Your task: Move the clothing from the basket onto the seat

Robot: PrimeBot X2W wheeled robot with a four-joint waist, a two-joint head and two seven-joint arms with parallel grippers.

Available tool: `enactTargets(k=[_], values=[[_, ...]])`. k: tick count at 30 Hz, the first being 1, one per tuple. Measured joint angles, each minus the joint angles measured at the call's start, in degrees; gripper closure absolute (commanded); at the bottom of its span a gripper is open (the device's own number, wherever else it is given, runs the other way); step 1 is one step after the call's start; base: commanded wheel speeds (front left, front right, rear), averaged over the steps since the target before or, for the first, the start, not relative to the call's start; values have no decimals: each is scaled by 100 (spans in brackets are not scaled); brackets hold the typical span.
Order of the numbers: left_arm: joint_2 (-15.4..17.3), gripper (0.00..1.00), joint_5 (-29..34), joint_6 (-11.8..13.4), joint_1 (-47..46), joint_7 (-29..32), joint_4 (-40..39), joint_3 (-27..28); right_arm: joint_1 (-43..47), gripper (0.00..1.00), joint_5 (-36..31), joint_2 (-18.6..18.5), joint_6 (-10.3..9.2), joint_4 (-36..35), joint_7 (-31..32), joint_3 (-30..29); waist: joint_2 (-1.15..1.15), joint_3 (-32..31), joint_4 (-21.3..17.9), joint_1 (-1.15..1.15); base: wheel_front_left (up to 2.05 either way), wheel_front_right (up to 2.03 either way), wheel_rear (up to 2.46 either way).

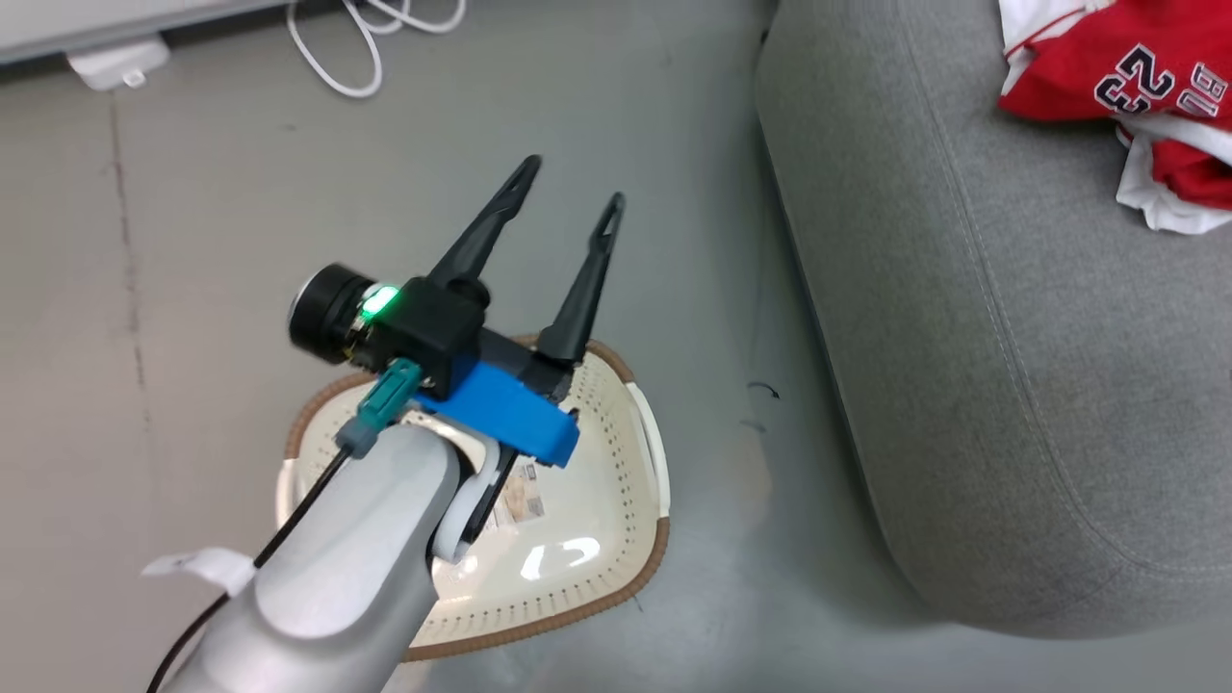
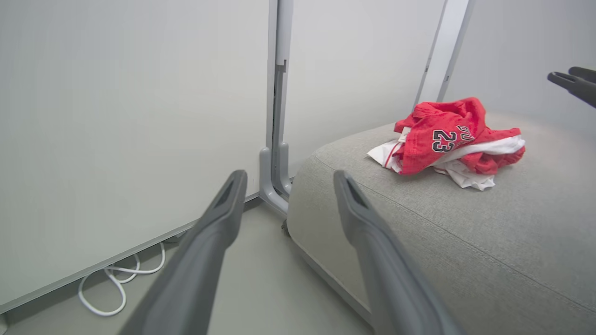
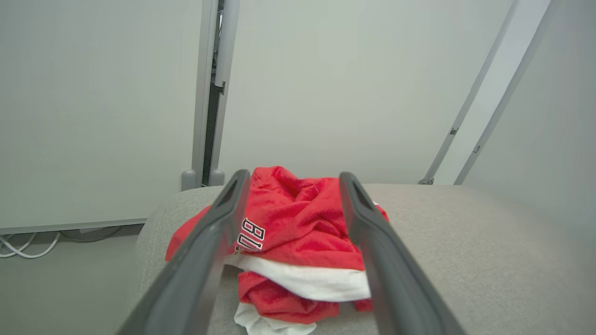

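The clothing point(image 3: 298, 232) lies in a crumpled red and white heap on the seat point(image 3: 489, 260), just ahead of the right gripper point(image 3: 294, 176). That gripper's fingers stand spread with nothing between them. The heap's longer side runs roughly across those fingers, with the printed lettering turned toward the left finger. The left gripper point(image 1: 573, 183) is also spread and holds nothing. The heap sits well off to its right, and the basket point(image 1: 654, 568) lies beneath its wrist.
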Motion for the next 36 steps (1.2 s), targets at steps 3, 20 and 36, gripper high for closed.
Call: enactTargets(k=[3, 20, 36], values=[[-7, 0, 75, 56, 369, 0, -147, 375, 260, 0, 69, 110, 0, -233, 1, 144, 0, -226, 116, 0, 0, 0, 0], [-405, 0, 934, -276, 2039, 0, -797, 2388, 1451, 0, 269, 757, 1, -1131, 1, 1084, 0, -1242, 923, 0, 0, 0, 0], [-916, 0, 1413, -688, 3041, 0, -749, 3635, 2235, 0, 347, 1025, 0, -1172, 0, 1692, 0, -1874, 1302, 0, 0, 0, 0]])
